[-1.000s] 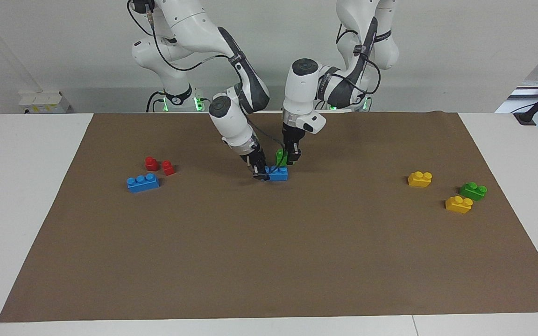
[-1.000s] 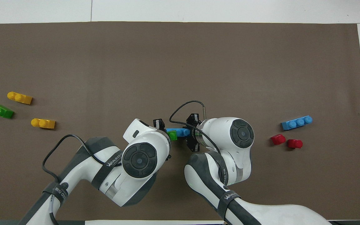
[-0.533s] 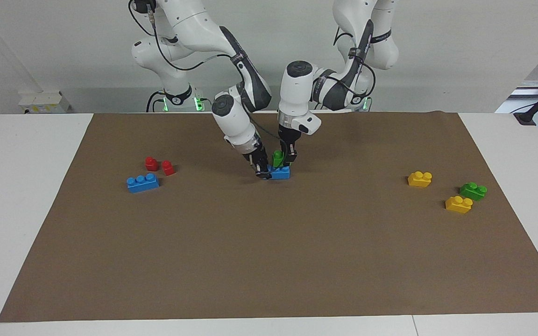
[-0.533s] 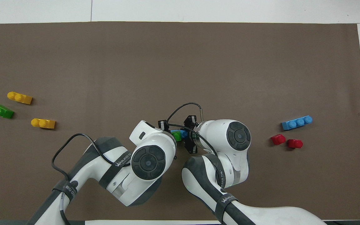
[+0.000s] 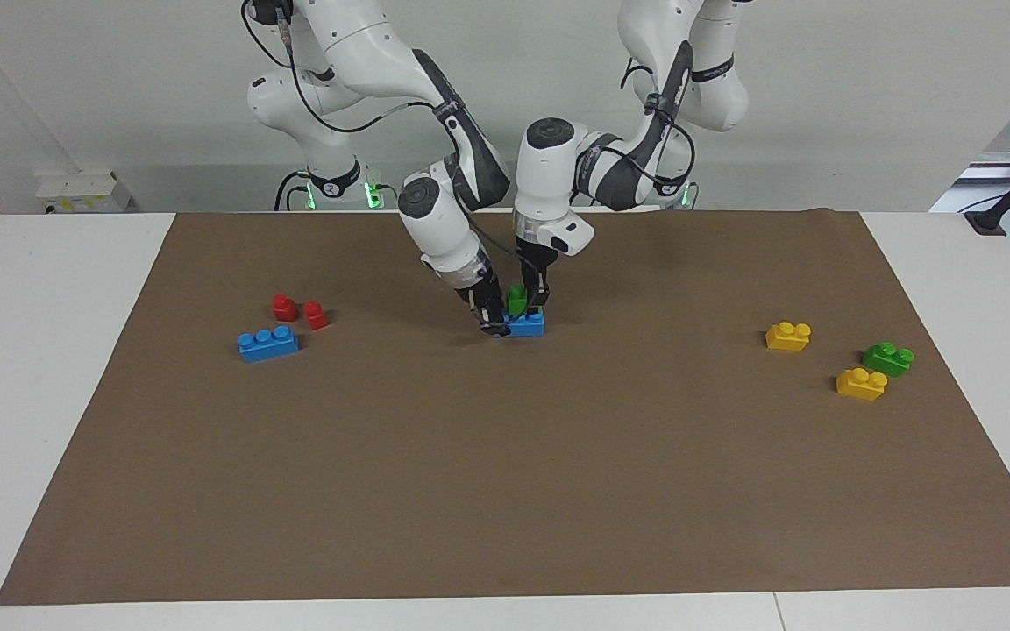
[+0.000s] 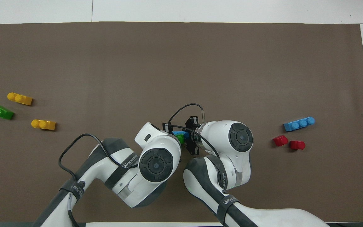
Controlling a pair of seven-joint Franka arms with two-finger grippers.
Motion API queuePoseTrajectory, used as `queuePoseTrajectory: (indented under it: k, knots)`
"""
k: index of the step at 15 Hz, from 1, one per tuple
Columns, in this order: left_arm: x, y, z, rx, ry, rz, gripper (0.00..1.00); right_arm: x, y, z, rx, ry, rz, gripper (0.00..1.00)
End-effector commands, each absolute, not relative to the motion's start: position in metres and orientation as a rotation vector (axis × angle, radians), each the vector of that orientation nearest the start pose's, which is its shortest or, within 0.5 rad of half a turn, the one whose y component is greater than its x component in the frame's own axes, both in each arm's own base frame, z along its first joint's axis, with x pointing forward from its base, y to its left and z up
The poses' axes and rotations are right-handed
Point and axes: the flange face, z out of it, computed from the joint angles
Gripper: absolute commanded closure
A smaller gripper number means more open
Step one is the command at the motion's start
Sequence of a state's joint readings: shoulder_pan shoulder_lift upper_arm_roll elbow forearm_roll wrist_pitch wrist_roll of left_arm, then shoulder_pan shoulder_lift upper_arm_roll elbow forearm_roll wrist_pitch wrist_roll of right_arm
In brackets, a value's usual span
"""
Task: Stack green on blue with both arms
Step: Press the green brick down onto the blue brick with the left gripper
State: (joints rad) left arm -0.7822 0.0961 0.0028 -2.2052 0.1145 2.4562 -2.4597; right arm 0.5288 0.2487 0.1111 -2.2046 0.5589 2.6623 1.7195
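Left gripper (image 5: 533, 302): you are seeing it clamped on the green brick (image 5: 517, 299), its fingers pinching the brick from the side toward the left arm's end of the table.
Right gripper (image 5: 494, 326): you are seeing it leaning in at a slant, its fingers closed on the end of the blue brick (image 5: 527, 325) that points toward the right arm's end of the table.
Green brick: it is sitting tilted on top of the blue brick, touching it; you cannot tell whether it is pressed fully home.
Blue brick: it is lying on the brown mat (image 5: 505, 491), about midway between the arms and on the half nearer to the robots.
Overhead check: you are getting only slivers of the blue brick (image 6: 179, 135) between the two wrists.
Spare blue brick (image 5: 268, 343): lying toward the right arm's end, just beside two red pieces (image 5: 299, 311).
Spare green brick (image 5: 888, 358): lying toward the left arm's end, between two yellow bricks (image 5: 788, 336).
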Motion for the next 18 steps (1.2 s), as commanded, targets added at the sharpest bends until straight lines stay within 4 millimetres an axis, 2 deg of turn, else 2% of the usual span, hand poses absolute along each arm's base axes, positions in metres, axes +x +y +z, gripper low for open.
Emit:
queuePoseTrajectory:
  k: [1,6,9,13,14,15,18]
  knots:
    - [0.407,-0.398,0.331,2.121,2.151,0.161,1.00,0.464,0.326,0.281,-1.975,1.985,0.326,1.00]
    - [0.411,-0.393,0.331,2.126,2.147,0.174,1.00,0.464,0.326,0.281,-1.975,1.985,0.326,1.00]
    - [0.411,-0.395,0.317,2.156,2.147,0.180,1.00,0.464,0.326,0.281,-1.975,1.985,0.326,1.00]
    - [0.415,-0.389,0.314,2.252,2.069,0.184,0.98,0.464,0.326,0.281,-1.976,1.985,0.328,1.00]
    - [0.416,-0.388,0.316,2.250,2.067,0.184,0.05,0.464,0.326,0.281,-1.975,1.985,0.326,1.00]
    - [0.416,-0.387,0.319,2.261,2.058,0.188,0.00,0.464,0.326,0.281,-1.975,1.985,0.326,1.00]
    - [0.425,-0.369,0.336,2.278,2.051,0.197,0.00,0.465,0.326,0.282,-1.974,1.983,0.326,1.00]
